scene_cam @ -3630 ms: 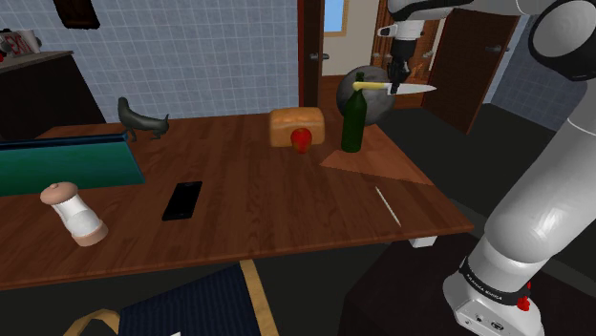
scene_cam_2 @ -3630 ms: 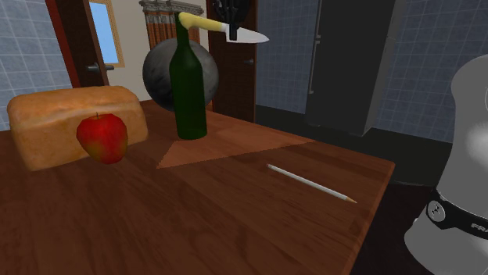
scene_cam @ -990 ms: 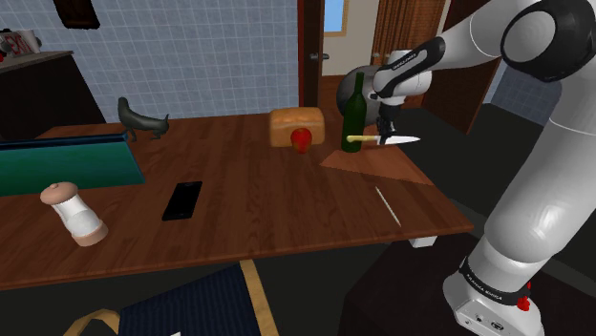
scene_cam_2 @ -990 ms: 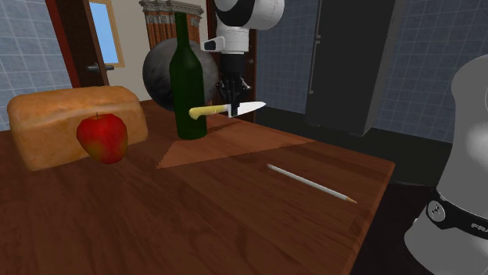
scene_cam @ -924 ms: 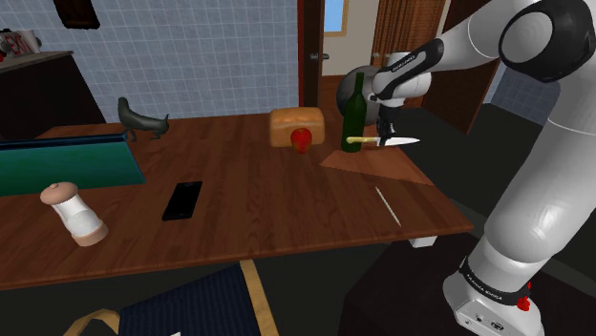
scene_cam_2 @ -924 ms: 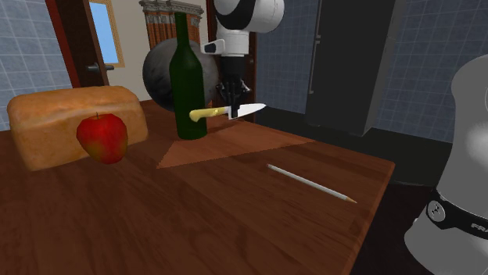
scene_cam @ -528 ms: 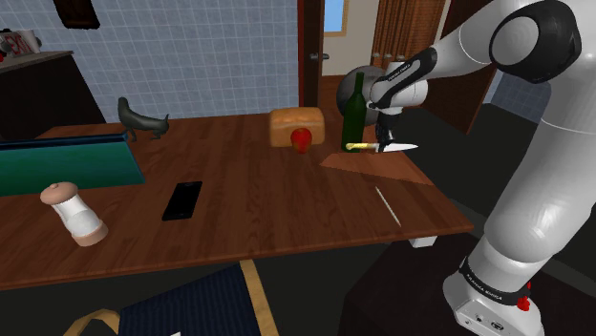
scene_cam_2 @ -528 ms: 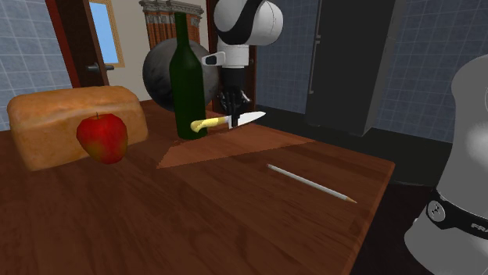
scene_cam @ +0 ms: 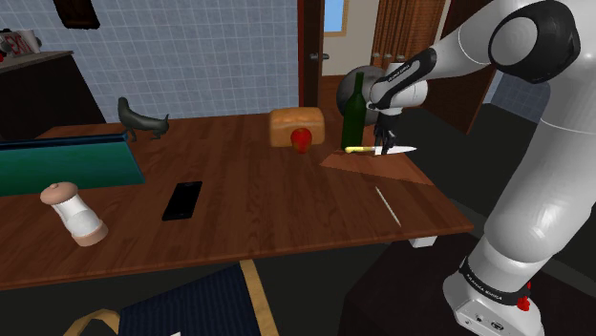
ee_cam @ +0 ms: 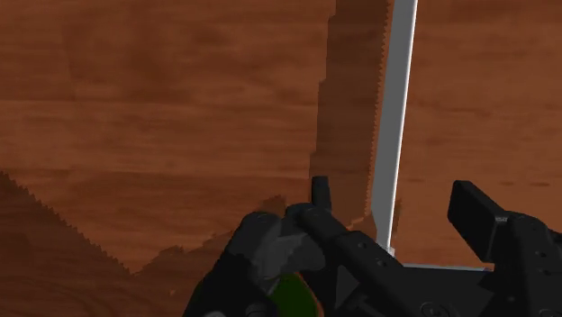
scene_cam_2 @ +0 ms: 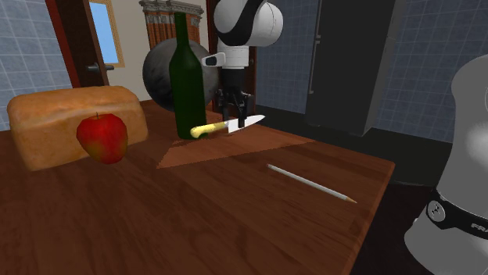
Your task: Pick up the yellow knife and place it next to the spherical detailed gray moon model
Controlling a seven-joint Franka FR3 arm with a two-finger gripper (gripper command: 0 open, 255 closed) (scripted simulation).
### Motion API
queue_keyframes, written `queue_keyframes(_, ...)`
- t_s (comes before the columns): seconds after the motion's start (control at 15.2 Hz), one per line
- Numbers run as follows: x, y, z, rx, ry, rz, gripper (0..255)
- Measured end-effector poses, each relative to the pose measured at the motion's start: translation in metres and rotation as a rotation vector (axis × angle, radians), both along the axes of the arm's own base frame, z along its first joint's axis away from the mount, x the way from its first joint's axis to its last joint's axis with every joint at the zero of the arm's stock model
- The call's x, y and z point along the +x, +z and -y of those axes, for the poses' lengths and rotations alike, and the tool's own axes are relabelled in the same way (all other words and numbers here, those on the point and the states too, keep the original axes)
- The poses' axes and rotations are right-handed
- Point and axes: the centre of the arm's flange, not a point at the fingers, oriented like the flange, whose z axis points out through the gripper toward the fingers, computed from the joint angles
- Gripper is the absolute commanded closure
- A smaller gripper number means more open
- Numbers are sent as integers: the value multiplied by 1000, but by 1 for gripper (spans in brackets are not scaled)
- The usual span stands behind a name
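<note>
Yellow knife [scene_cam_2: 217,126] on table [scene_cam_2: 235,211], tip near edge, near moon model [scene_cam_2: 159,74], fingers [ee_cam: 491,225] spread

Dim, warm indoor light. The brown surface [scene_cam: 248,181] looks dull except for a paler triangular patch [scene_cam: 374,165] with crisp edges. The window [scene_cam: 334,13] in the far door glows bright. Beside the knife [ee_cam: 394,135], flat, pale and without glare, the shadows have stair-stepped edges. Nothing is blurred.
</note>
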Motion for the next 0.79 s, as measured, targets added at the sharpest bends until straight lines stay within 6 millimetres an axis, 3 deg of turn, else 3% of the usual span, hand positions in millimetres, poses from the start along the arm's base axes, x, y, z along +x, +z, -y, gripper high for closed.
queue_keyframes(0.26,0,0,0,0,0,0,0)
queue_keyframes(0.59,-2,42,1,0,0,1,0)
queue_keyframes(0.79,-1,49,1,0,0,0,0)
